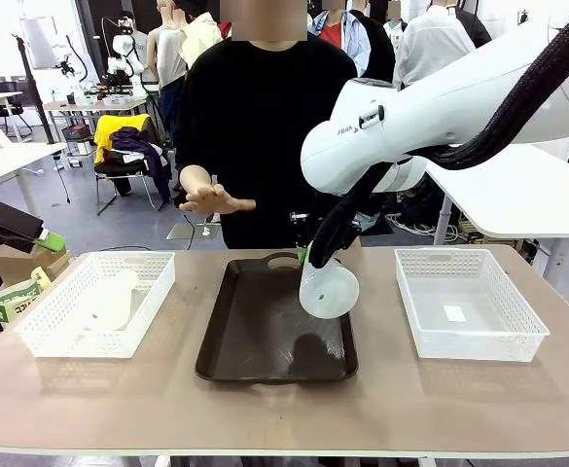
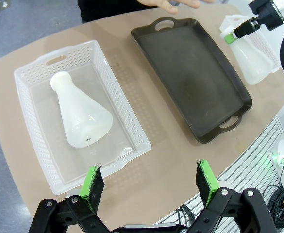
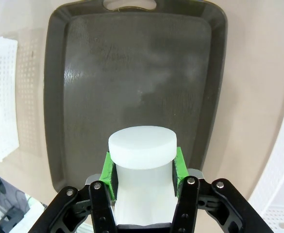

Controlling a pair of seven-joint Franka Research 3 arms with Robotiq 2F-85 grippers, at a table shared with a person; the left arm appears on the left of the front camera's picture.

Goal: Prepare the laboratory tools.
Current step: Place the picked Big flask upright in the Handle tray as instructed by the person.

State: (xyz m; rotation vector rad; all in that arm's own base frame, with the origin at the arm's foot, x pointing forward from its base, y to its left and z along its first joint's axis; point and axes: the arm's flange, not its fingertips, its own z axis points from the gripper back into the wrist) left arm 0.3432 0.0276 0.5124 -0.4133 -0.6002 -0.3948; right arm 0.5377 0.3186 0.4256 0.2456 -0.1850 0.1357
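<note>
Right wrist view: right hand (image 3: 142, 167) is gripping one flask (image 3: 142, 143) by its neck over the tray (image 3: 132, 73).
Left hand (image 2: 149, 184) is hanging open; the other flask (image 2: 81, 114) is lying in the basket (image 2: 78, 48).

You see a grey-blue floor (image 1: 80, 224), a chair (image 1: 117, 171) with clothes (image 1: 130, 134) at ten o'clock, a white desk (image 1: 517, 199) at three o'clock.

Brown tray (image 1: 255, 331) (between mesh baskets (image 1: 89, 352))
</note>
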